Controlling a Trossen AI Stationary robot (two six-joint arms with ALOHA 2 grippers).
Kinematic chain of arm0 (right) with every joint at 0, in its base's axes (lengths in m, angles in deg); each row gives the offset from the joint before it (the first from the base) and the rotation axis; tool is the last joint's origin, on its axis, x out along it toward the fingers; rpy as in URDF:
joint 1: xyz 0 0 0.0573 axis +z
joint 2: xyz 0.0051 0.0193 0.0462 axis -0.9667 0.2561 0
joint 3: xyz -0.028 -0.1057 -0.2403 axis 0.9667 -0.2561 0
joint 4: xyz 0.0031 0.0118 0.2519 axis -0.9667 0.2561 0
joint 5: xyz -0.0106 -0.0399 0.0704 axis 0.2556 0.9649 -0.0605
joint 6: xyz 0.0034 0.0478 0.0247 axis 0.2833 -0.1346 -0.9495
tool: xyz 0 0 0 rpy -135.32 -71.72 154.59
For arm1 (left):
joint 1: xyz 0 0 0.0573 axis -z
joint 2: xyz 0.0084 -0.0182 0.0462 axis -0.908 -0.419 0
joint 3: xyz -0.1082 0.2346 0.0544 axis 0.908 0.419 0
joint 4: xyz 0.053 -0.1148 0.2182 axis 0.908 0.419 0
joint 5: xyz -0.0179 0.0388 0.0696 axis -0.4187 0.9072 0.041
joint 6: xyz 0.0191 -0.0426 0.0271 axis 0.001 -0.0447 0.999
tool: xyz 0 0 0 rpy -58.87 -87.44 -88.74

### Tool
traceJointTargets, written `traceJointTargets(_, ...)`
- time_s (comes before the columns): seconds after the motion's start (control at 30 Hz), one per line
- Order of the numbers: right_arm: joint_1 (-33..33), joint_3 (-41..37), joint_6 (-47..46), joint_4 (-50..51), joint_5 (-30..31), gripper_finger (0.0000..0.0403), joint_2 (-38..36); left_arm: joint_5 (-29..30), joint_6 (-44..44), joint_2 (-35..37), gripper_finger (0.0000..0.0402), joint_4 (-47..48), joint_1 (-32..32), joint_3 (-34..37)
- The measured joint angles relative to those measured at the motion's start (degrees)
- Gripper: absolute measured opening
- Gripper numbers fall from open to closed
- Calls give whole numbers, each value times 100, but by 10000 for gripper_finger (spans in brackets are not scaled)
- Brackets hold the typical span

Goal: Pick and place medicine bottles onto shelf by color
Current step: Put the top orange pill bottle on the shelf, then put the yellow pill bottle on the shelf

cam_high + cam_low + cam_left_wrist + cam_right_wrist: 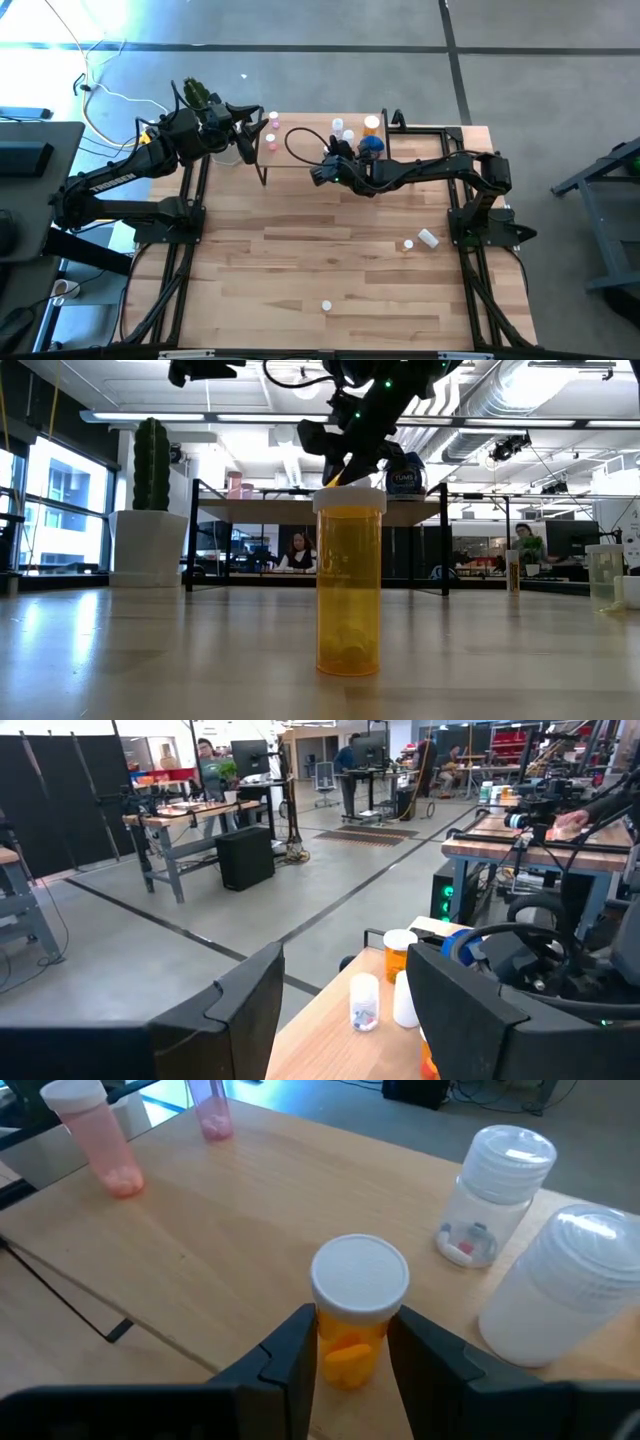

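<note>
My right gripper (322,172) (350,1325) is over the low wooden shelf (305,145) (220,1210), shut on a small orange bottle with a white cap (358,1280). Standing on the shelf are two pink bottles (95,1135) (210,1110), a clear one (495,1195), a white one (570,1280), another orange one (372,124) and the squat blue one (372,145). My left gripper (248,140) (345,965) is open, off the shelf's left end, touching nothing. My right gripper pinches the orange bottle's body (350,1355) just under its white cap, one finger (295,1350) on each side. The fingers slant down at it from the table's right. The bottle stays upright; whether its base rests on the shelf board I cannot tell.
On the tabletop, one orange bottle (348,585) (326,305) stands near the near edge. A clear one and a white one are at the right (428,238) (407,244). A white cactus pot (150,540) stands at the far left by my left arm. A black cable loops over the shelf.
</note>
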Motion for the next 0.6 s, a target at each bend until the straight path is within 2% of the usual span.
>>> traceJointTargets(0.2,-4,0,-99,0,28,121,0,11,0,0,200,-1,0,-1)
traceJointTargets(0.47,-4,0,-101,-2,-7,177,-2,11,0,0,200,0,2,1)
traceJointTargets(0.6,-4,0,-101,-8,-8,190,-4,11,0,0,200,-2,0,-1)
